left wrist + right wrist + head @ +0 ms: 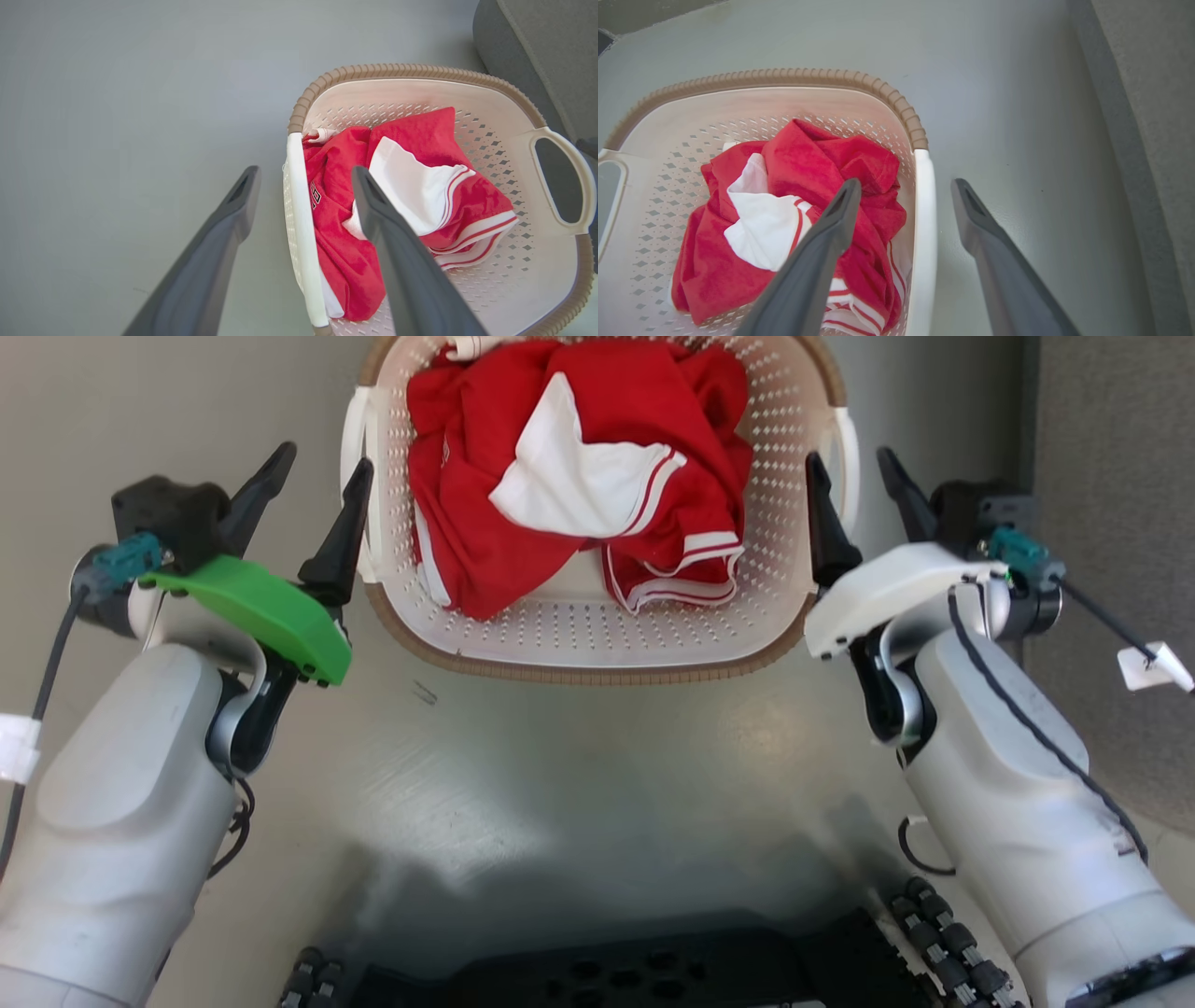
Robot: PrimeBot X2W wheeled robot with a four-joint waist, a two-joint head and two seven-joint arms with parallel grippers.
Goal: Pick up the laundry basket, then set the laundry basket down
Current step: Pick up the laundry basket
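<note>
Head view gives us one laundry basket [579, 630] standing on the grey floor [523, 784], straight ahead of our base and closer to the floor's right edge, where a grey upholstered piece [1111, 523] rises. The far rim is cut off by the top of that view.

The basket is a rounded rectangle of cream plastic. Its walls and bottom are pierced with rows of small diamond holes, and a brown ribbed rim [579, 674] looks woven. It has two white loop handles, one on each short side: the left handle [357, 439] and the right handle [924, 233].

Inside lies one heap of red cloth [579, 476] with a white panel and red-and-white striped trim. We cannot tell whether it is a single garment.

We count two grippers and four dark fingers. Our left gripper [324, 460] is spread wide across the left handle, with one finger [373, 210] over the cloth inside and the other outside over the floor. Our right gripper [847, 455] is just as wide, straddling the right handle in the same way. We cannot tell whether any finger touches the plastic.
</note>
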